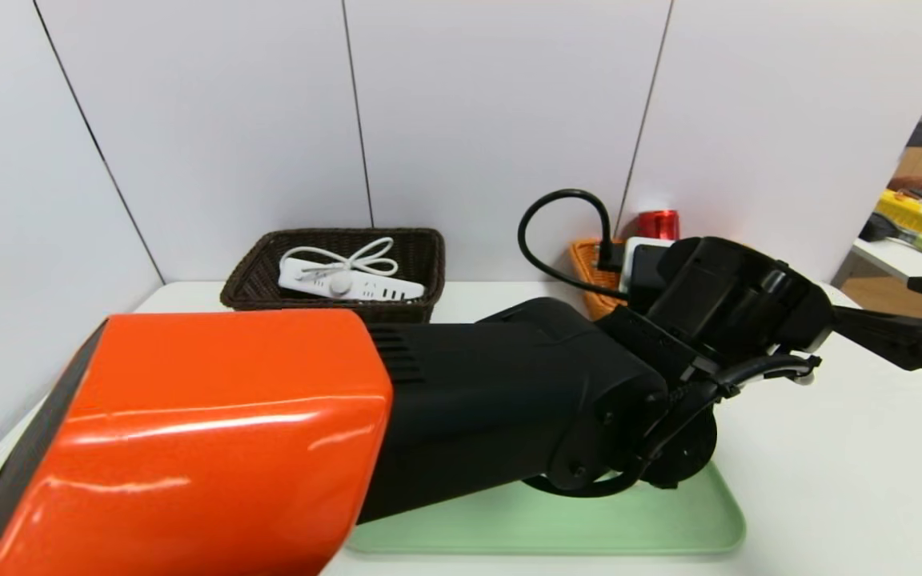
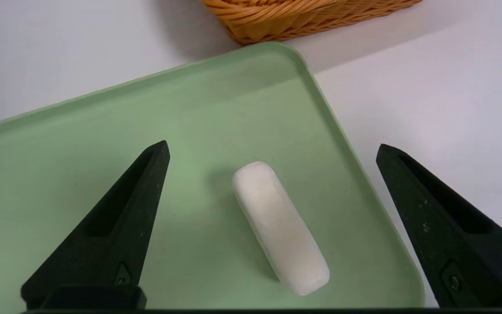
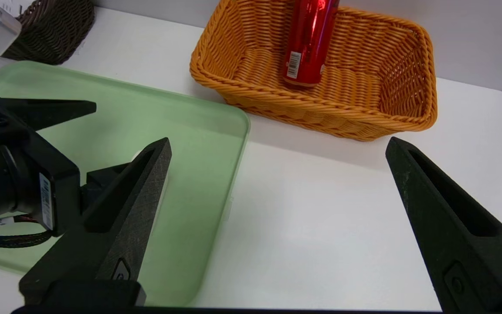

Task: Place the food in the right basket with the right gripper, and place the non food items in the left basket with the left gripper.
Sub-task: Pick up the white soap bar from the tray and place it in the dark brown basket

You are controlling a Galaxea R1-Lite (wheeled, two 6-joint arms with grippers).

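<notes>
Left gripper: hovering over the green tray, fingers standing wide apart, nothing between them gripped. White oblong bar: lying flat on the tray near its right-hand edge, below and between the two fingertips, touching neither. Right gripper: hanging over the bare white table beside the tray, fingers likewise spread, holding nothing. Orange basket: sitting beyond the tray, containing a red can. Dark basket: sitting farther left, holding a white power strip.
</notes>
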